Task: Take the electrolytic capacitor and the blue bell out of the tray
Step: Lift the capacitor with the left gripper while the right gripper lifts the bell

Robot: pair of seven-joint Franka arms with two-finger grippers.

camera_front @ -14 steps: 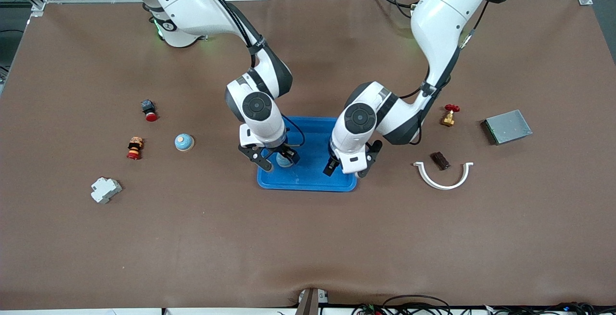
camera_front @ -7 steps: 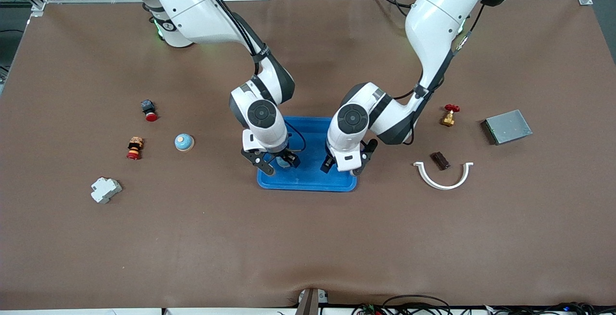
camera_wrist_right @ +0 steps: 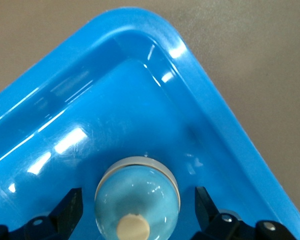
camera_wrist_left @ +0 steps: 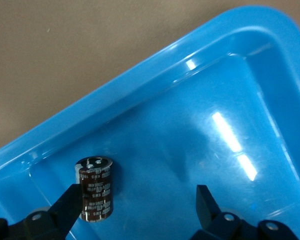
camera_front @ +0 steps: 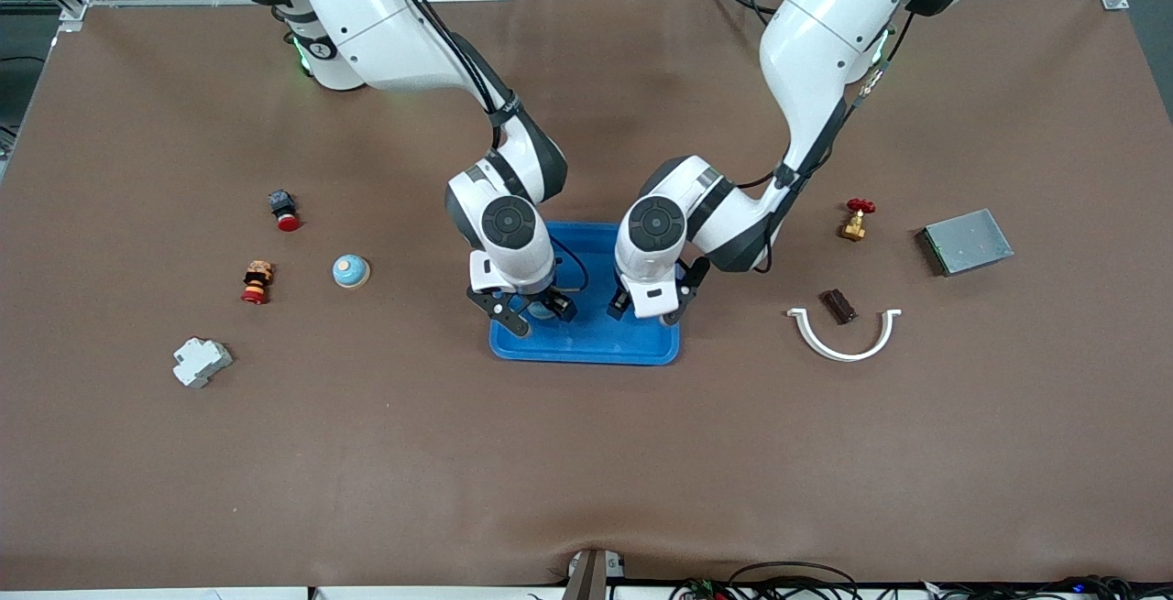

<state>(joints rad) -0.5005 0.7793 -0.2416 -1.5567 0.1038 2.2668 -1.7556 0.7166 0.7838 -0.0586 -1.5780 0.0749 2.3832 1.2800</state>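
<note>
Compared with a second ago, both of your arms have drawn in toward the middle of the blue tray (camera_front: 586, 348), and both hands now sit lower in it. Your right hand (camera_front: 533, 310) is in the tray's corner toward the right arm's end, at lower centre of the front frame; its fingers (camera_wrist_right: 70, 210) stand spread on either side of the bell (camera_wrist_right: 138, 197) without touching it. The bell rests on the tray floor, dome and knob pointing straight up.

Your left hand (camera_front: 648, 305) is over the tray's end toward the left arm, fingers wide apart and holding nothing. The capacitor (camera_wrist_left: 96, 188) lies on its side on the tray floor, long axis level, terminals at one end, just beside one finger (camera_wrist_left: 66, 206); whether they touch, you cannot tell. A second bell (camera_front: 350, 270) sits on the worktop at mid-left of the front frame.
</note>
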